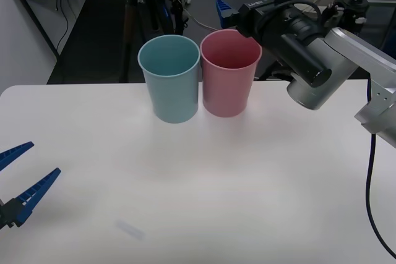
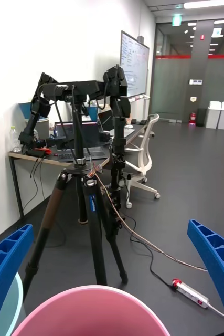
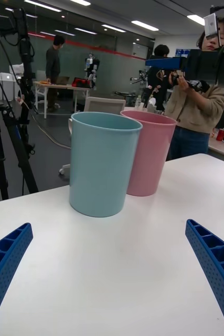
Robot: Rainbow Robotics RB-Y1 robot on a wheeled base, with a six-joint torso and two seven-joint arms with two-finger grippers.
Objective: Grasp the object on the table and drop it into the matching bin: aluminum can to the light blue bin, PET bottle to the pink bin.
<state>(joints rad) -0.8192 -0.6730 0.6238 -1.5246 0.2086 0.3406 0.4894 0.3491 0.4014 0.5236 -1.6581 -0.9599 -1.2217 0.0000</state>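
The light blue bin (image 1: 170, 78) and the pink bin (image 1: 229, 81) stand side by side at the back of the white table (image 1: 247, 171). My right gripper (image 1: 226, 10) hovers just above the pink bin's far rim. In the right wrist view the right gripper (image 2: 109, 228) is open with nothing between its fingers, and the pink bin (image 2: 91, 310) sits right below, beside the light blue bin (image 2: 14, 304). Well above the table's left front, my left gripper (image 1: 43, 159) is open and empty, facing both bins (image 3: 104, 163). No PET bottle is in view on the white table.
A black tripod (image 1: 139, 4) stands on the floor right behind the bins, and it also appears as the tripod (image 2: 85, 199) in the right wrist view. A power strip (image 2: 190, 294) and cable lie on the floor beyond the table.
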